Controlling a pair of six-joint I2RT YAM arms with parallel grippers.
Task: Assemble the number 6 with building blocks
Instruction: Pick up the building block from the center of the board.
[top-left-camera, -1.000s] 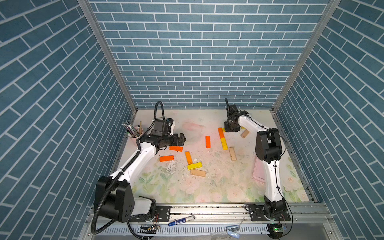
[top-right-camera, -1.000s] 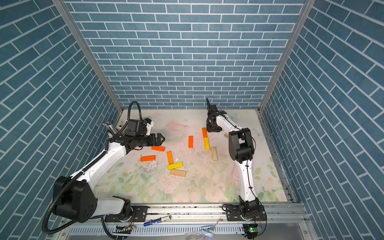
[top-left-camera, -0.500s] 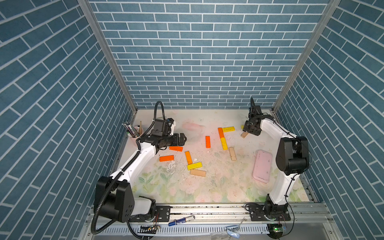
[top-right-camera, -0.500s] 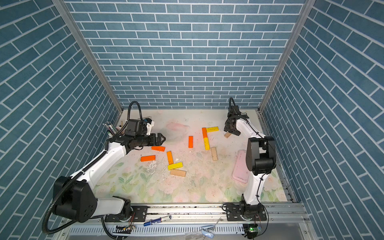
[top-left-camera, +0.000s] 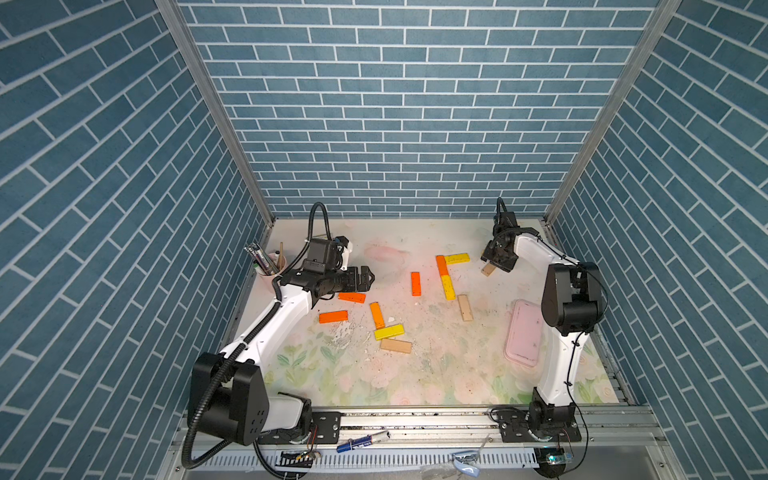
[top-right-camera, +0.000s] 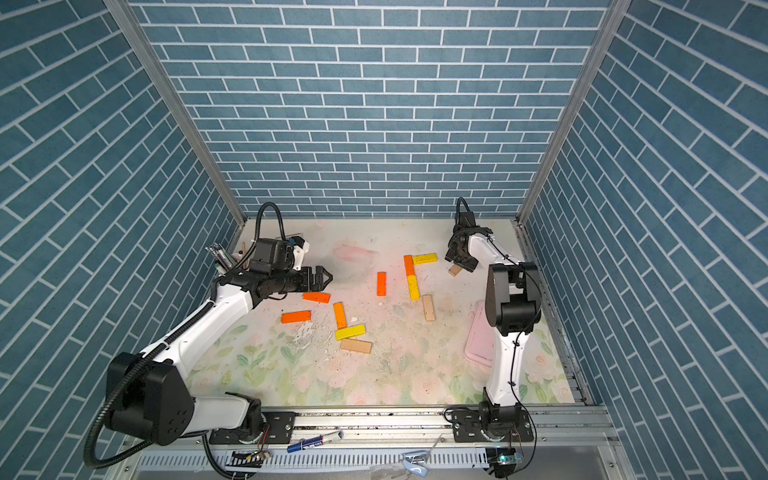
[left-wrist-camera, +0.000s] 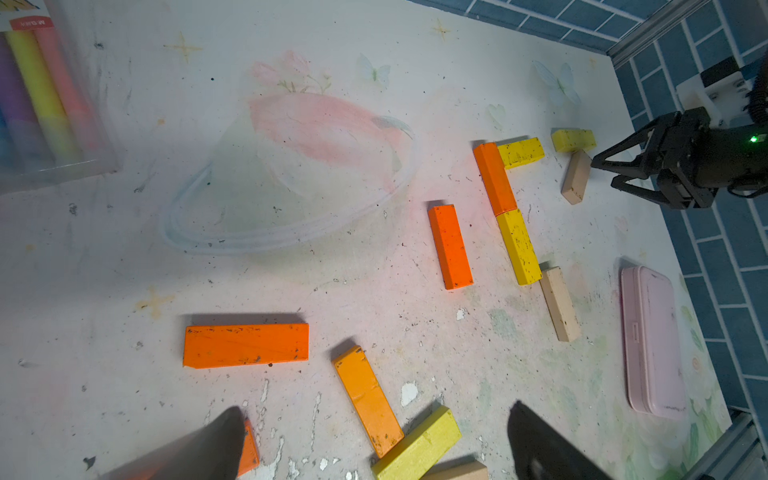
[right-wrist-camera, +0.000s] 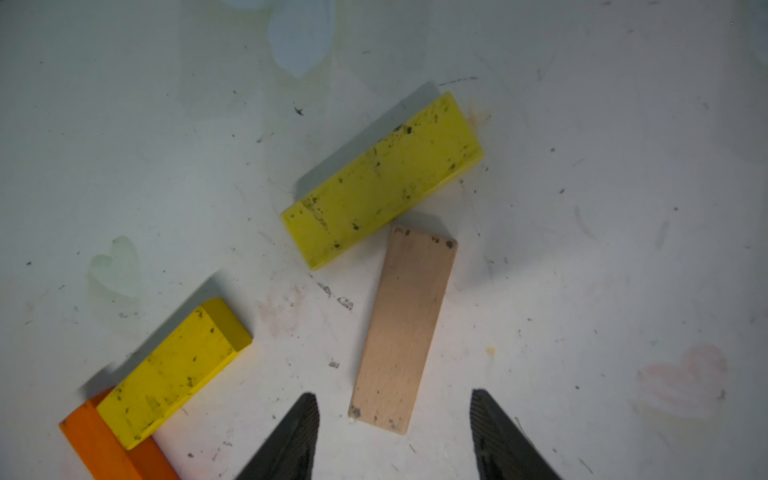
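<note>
Building blocks lie scattered on the floral mat. An orange bar (top-left-camera: 441, 266) and a yellow bar (top-left-camera: 448, 287) lie end to end, and another yellow bar (top-left-camera: 457, 258) juts right from the orange bar's far end. A tan bar (top-left-camera: 465, 307) lies just below them. My right gripper (top-left-camera: 494, 266) hovers open at the back right over a tan block (right-wrist-camera: 405, 328); its near end lies flat between my right gripper's (right-wrist-camera: 394, 409) fingertips, untouched. A yellow block (right-wrist-camera: 382, 178) lies beside it. My left gripper (top-left-camera: 368, 276) is open and empty above an orange-yellow bar (left-wrist-camera: 368, 399).
A pink tray (top-left-camera: 524, 332) lies at the right beside the right arm's upright link. A cup of pens (top-left-camera: 266, 266) stands at the back left, and a chalk pack (left-wrist-camera: 41, 95) lies near it. Loose orange (top-left-camera: 333, 316), yellow (top-left-camera: 389, 331) and tan (top-left-camera: 395, 345) bars lie mid-mat.
My right gripper has opened and swung right from the orange and yellow bars to the tan block, uncovering the yellow bar at the top. The left arm has not moved.
</note>
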